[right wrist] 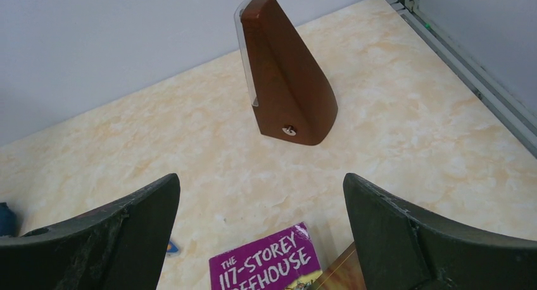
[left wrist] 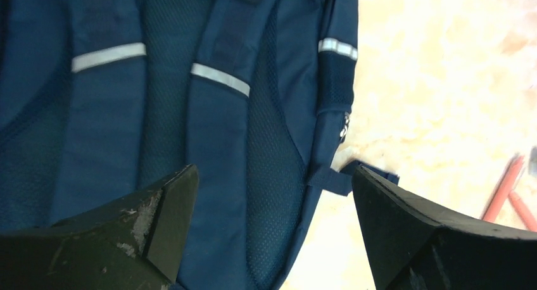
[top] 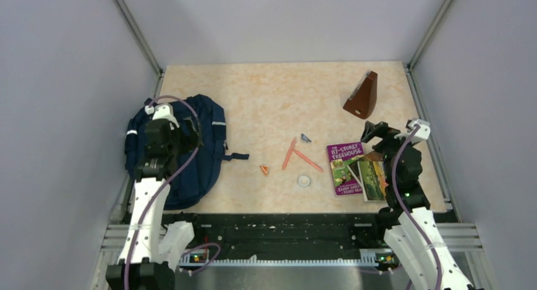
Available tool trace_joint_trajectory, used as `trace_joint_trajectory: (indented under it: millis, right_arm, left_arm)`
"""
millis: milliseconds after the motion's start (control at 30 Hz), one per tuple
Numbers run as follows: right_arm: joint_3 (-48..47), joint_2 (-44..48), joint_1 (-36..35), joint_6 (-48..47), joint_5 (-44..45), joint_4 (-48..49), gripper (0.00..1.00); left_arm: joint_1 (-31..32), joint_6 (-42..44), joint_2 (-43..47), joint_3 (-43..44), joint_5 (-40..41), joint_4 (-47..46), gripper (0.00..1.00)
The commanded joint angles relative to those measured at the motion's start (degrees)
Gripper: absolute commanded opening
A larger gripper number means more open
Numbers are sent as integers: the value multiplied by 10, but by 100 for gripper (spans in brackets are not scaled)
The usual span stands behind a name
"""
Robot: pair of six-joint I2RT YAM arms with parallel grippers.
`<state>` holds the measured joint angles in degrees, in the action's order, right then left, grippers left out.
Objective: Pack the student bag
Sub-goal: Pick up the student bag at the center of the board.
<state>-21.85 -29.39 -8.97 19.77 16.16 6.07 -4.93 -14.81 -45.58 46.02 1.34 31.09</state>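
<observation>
My left gripper (left wrist: 272, 176), jaws wide and empty, hangs right above the student bag (top: 212, 144), lying lengthwise near-to-far on the left side; my right gripper (right wrist: 261, 182), equally wide and empty, is well apart.

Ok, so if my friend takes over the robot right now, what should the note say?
Hands: the left gripper is open and empty, over the backpack. The right gripper is open and empty, by the purple book, facing the brown wedge.
Bag: it lies on the left of the table, strap side up; its opening is not in view.
Out on the table: the purple book, a second book next to it, orange sticks, a small ring, the brown wedge.
Done: nothing packed that I can see.
Left: open the bag and put the things in.
</observation>
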Motion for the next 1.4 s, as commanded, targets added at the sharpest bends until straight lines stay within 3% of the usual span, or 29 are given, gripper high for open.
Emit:
trace_joint_trajectory:
  millis: [0, 200, 333, 433, 533, 900, 1067, 1233, 1367]
  right_arm:
    - [-30, -1, -5, 9, -10, -6, 99]
    - [-27, -10, -6, 19, -6, -1, 99]
    - [-26, -13, -5, 26, 8, -4, 99]
    - [-28, -11, -5, 27, 15, -8, 99]
    - [-28, -3, -5, 26, 19, -12, 99]
    - [-23, 14, -6, 30, 37, -15, 99]
    - [-25, 16, -5, 32, 48, -22, 99]
    - [-26, 16, -5, 39, 46, -21, 99]
    - [-34, 15, -6, 37, 47, -32, 99]
  left_arm:
    - [35, 5, -69, 7, 22, 9, 95]
    - [157, -6, -196, 27, 116, 54, 94]
    - [200, -27, -291, 68, 120, 93, 94]
    - [213, -37, -360, 89, 122, 109, 93]
    - [214, -43, -409, 105, 126, 120, 82]
    - [213, -59, -446, 107, 138, 118, 83]
    - [210, -57, -460, 108, 127, 117, 60]
    - [208, -35, -429, 113, 127, 109, 21]
    - [208, -35, -366, 125, 106, 89, 0]
